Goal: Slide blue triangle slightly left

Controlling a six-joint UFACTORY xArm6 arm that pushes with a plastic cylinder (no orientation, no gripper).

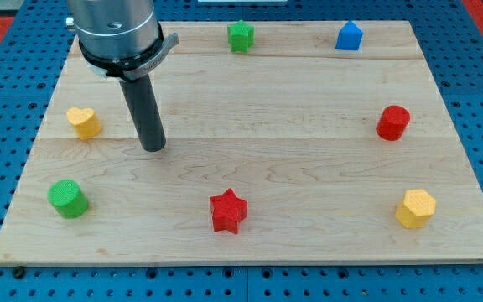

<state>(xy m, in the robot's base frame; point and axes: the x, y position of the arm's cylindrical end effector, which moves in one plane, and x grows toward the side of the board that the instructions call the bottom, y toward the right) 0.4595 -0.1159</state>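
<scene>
My tip has no jaws and touches nothing. The rod stands upright near the yellow heart, well apart from the blue triangle.

Blue triangle, upright, resting on the board near the view's top right edge.

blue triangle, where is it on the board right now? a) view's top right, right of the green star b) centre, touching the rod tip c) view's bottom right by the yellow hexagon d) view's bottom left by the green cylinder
a: the blue triangle sits near the board's top edge at the view's right, right of the green star, while my tip is far off at the view's left, near the yellow heart.
</scene>
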